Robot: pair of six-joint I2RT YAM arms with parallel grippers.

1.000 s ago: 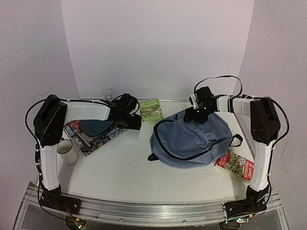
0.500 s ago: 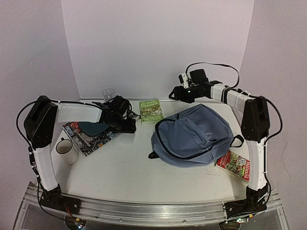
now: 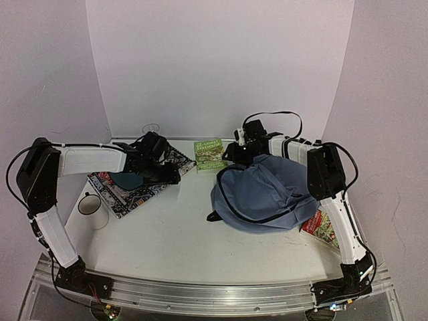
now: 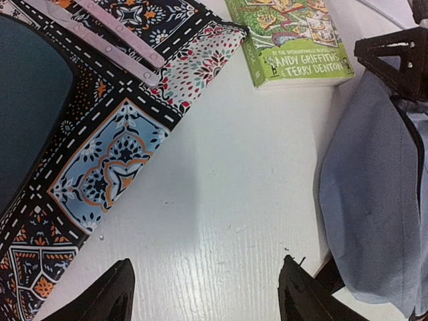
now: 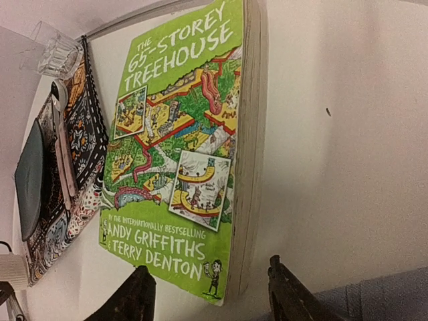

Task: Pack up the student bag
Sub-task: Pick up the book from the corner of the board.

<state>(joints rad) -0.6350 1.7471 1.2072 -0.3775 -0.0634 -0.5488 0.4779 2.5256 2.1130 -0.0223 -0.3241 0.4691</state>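
The right gripper [image 3: 229,158] hovered with the green book [image 3: 210,154] just beside its fingers and the student bag [image 3: 264,194] close behind them. The left gripper [image 3: 170,176] hung over the edge of the patterned placemat [image 3: 130,190]. A white mug [image 3: 90,204] stood well apart from those fingers.

walls: plain pale lilac [image 3: 221,60] | table: white [image 3: 180,234] | front rail: metal [image 3: 200,294]

One backpack [image 3: 264,194], one mug [image 3: 91,208], one clear cup [image 5: 55,48] — two books: a green book [image 3: 209,154], a red book [image 3: 326,228] — one patterned placemat [image 3: 122,192].
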